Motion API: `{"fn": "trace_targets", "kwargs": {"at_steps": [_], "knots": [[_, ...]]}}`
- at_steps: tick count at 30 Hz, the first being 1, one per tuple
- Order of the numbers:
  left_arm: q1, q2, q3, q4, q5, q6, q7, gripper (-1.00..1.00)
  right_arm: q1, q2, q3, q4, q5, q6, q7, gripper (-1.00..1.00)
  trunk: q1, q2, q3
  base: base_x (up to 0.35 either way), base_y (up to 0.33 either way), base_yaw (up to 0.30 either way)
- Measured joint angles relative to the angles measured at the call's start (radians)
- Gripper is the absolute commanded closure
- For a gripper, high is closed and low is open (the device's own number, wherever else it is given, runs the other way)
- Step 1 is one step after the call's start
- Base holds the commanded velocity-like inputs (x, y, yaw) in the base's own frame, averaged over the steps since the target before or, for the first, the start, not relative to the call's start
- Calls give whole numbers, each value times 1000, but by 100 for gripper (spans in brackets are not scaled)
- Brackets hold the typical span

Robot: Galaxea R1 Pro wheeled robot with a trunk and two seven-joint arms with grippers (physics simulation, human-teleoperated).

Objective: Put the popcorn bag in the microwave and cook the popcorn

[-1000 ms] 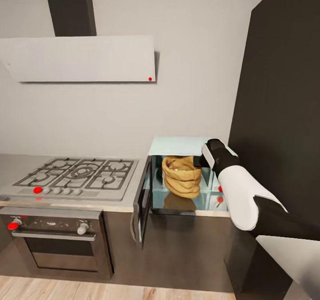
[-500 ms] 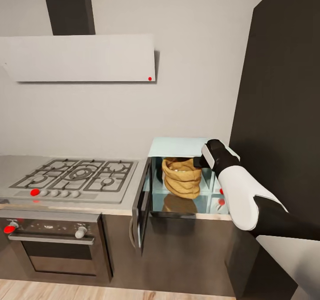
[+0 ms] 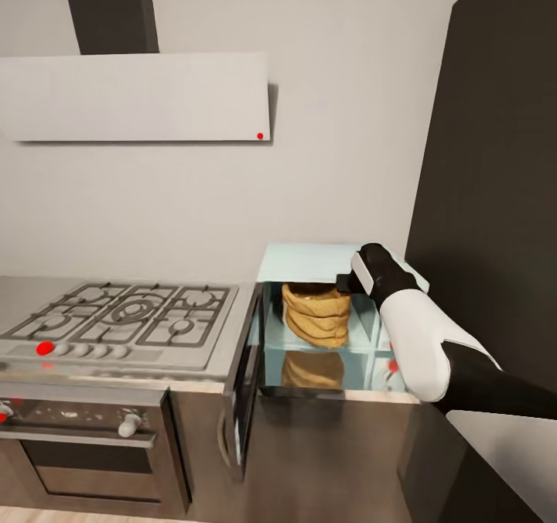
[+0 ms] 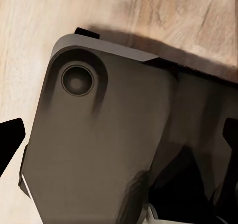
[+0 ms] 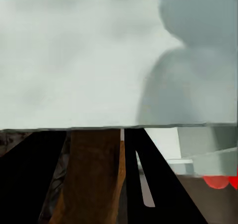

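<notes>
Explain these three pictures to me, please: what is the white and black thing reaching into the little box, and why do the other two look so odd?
These are simulator renders of a wheeled robot with two arms. The wide picture comes from a camera on its head. The white and black limb is its right arm, and the right gripper at its tip sits at the rim of the popcorn bag. The bag stands inside the microwave, a pale box with its door swung open, on the grey countertop beside a gas hob.

The other two pictures come from cameras at each wrist. The right one looks along its black fingers, closed on a brown fold of the bag. The left one looks down at wood floor and a dark part of the robot; the left gripper looks open, holding nothing.
</notes>
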Motion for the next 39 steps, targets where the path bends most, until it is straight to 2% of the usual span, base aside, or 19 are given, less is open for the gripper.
{"fn": "trace_targets", "kwargs": {"at_steps": [5, 20, 21, 22, 24, 31, 33, 35, 39], "knots": [[0, 0, 0, 0, 0, 0, 0, -100, -1, 0, -2, 0, -19, 49, -2, 100, 0, -1, 0, 125, 0, 0], [0, 0, 0, 0, 0, 0, 0, -100, -1, 0, -3, 0, -19, 52, -2, 100, 0, -1, 0, 2, 0, 0], [1, 0, 0, 0, 0, 0, 0, -100, -1, 0, -3, 0, -19, 52, -2, -100, 0, -1, 0, 0, 0, 0], [0, 0, 0, 0, 0, 0, 0, -100, -1, 0, 2, 0, 5, 50, -2, -100, 0, 0, 0, 0, 0, 0], [0, 0, 0, 0, 0, 0, 0, -100, 0, 0, 4, 0, 23, 49, -4, -100, 0, 0, 0, 0, 0, 0], [0, 0, 0, 0, 0, 0, 0, -100, 0, 0, 4, 0, 23, 49, -3, -100, 0, 0, 0, 0, 0, 0], [0, -1, 0, 0, 0, 0, 0, -100, 0, 0, 2, -2, 9, 52, 1, -100, 0, 0, 0, 0, 0, 0], [0, -1, 0, 0, 0, 0, 0, -100, -1, 0, 2, -8, 4, 90, 6, -100, 0, 0, 0, -39, 0, 0], [0, -3, 1, 0, -1, -1, 0, -100, -1, 0, 3, -10, 5, 104, 9, -100, 1, 0, 0, -281, 0, 0]]}}
